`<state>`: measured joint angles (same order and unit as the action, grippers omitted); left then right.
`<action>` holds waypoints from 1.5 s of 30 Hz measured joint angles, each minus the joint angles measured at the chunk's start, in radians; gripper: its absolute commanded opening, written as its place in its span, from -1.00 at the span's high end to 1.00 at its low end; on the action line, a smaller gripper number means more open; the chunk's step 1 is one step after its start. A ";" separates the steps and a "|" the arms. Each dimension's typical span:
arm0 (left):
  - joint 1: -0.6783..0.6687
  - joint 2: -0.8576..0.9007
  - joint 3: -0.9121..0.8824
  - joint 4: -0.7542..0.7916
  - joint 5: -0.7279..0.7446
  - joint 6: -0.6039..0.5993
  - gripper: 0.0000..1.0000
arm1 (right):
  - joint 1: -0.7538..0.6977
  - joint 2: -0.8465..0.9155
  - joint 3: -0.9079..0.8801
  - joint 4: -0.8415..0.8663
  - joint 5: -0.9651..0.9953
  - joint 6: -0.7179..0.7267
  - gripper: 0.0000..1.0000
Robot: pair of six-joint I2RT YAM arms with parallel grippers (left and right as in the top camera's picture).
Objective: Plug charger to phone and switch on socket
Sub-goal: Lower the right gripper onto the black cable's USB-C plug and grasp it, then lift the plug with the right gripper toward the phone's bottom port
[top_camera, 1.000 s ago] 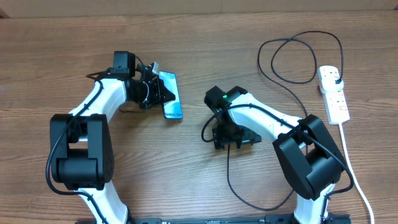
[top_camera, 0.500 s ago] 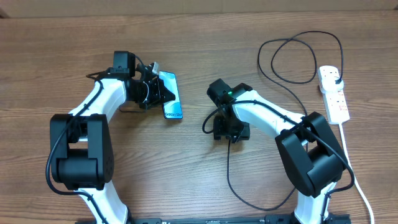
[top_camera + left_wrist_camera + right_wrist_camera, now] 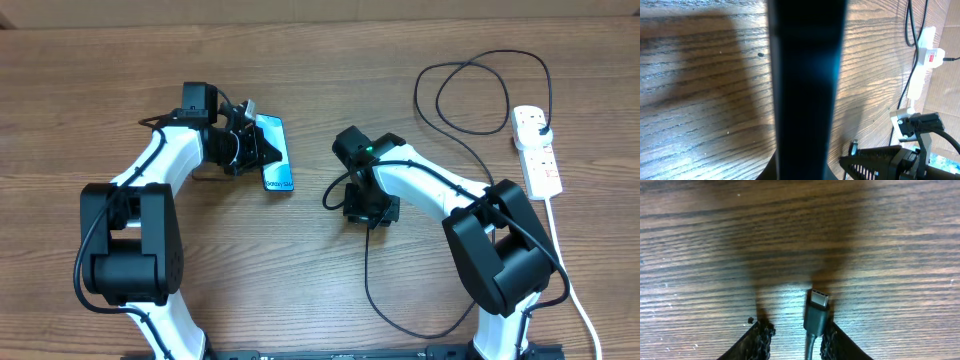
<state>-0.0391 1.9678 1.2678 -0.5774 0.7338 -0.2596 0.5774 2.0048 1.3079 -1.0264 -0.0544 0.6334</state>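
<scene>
Judging progress from the present layout, only the step of grasping the smartphone is complete. The left gripper [image 3: 255, 150] appears clamped on one long edge of the slim rectangular smartphone with a blue-white screen [image 3: 276, 152]. This is an inference, since the left wrist view shows only the smartphone edge-on as a dark band.

The right gripper [image 3: 796, 336] has its fingers [image 3: 761, 332] apart, straddling the small connector tip [image 3: 817, 311] of the thin black charger cable [image 3: 366, 270] over the brown wooden table [image 3: 300, 300]. The connector tip is well apart from the smartphone.

The cable's black plug [image 3: 541, 122] appears seated in the white oblong power strip [image 3: 537, 155]; its switch position cannot be read. Outstanding: close on the connector tip, insert it, switch on.
</scene>
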 measured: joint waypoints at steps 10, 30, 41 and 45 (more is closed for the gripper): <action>0.000 0.000 0.000 0.000 0.000 0.000 0.91 | -0.001 0.001 0.001 -0.034 0.006 0.015 0.24; 0.000 0.000 0.000 0.015 0.000 0.033 0.91 | 0.000 0.003 0.002 -0.037 -0.006 -0.002 0.93; 0.008 0.000 0.000 0.017 0.114 0.113 0.91 | -0.039 -0.019 -0.013 0.045 -0.169 -0.178 0.92; 0.042 0.000 0.000 -0.021 0.216 0.184 0.92 | -0.035 -0.084 -0.015 0.084 -0.302 -0.256 0.92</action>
<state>0.0029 1.9678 1.2675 -0.5983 0.9493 -0.0757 0.5426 1.9213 1.2926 -0.9424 -0.3561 0.3771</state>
